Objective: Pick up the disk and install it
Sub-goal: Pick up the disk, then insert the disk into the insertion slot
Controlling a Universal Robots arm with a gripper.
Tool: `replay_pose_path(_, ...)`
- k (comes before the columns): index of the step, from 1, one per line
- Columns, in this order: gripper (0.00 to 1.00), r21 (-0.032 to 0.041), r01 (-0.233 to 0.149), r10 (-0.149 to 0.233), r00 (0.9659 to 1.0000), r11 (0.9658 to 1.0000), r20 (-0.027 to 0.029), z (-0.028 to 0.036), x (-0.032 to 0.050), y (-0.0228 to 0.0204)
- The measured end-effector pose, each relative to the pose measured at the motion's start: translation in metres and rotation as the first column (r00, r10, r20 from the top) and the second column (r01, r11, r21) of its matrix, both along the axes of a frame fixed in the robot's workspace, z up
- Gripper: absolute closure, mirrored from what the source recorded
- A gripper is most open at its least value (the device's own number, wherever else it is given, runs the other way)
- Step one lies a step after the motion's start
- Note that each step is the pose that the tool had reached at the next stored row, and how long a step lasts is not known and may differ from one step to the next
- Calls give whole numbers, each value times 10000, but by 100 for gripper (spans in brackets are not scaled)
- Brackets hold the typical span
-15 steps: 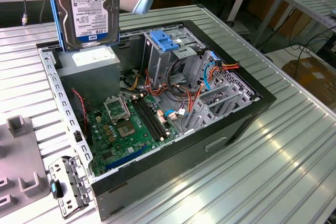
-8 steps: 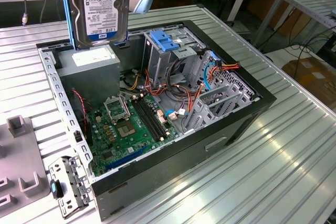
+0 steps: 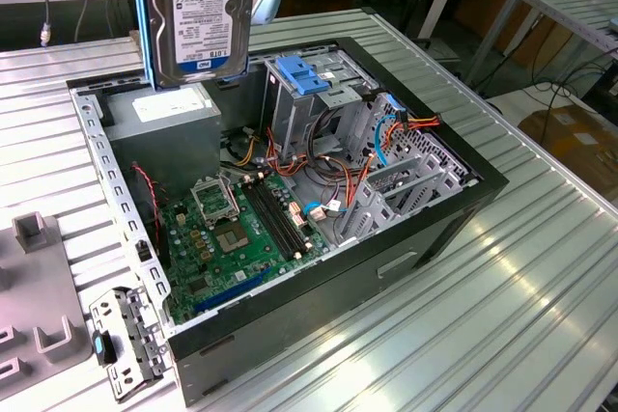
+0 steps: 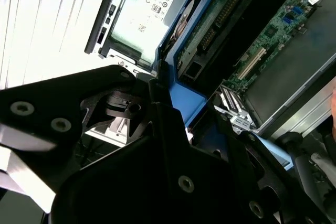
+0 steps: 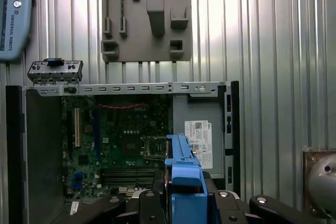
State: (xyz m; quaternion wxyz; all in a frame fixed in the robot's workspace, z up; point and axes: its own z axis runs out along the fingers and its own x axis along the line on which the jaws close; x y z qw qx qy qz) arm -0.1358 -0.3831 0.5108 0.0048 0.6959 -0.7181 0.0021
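So the gripper [image 5: 185, 203] is clamped on the disk [image 3: 205, 21], a flat silver-grey metal hard drive with a white-and-blue label in a blue plastic carrier bracket. In the first wrist view you can see black fingers [image 5: 149, 203] pressed on either side of the blue bracket. The drive hangs upright in the air with its label facing the exterior camera, right above the grey power-supply box with the white sticker [image 3: 169, 113]. That box sits in a corner of the open black desktop computer case [image 3: 483, 176] on the ribbed metal table [image 3: 512, 306]. The green motherboard [image 3: 237, 229] lies exposed inside. The grey drive cage with the blue plastic latch [image 3: 304, 74] is off toward the exterior view's right, and the disk isn't in it yet.
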Motion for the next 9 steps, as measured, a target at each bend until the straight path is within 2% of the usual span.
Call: replay_pose_path(9,63,0,0,0,10000,10000,1,0,10,-1)
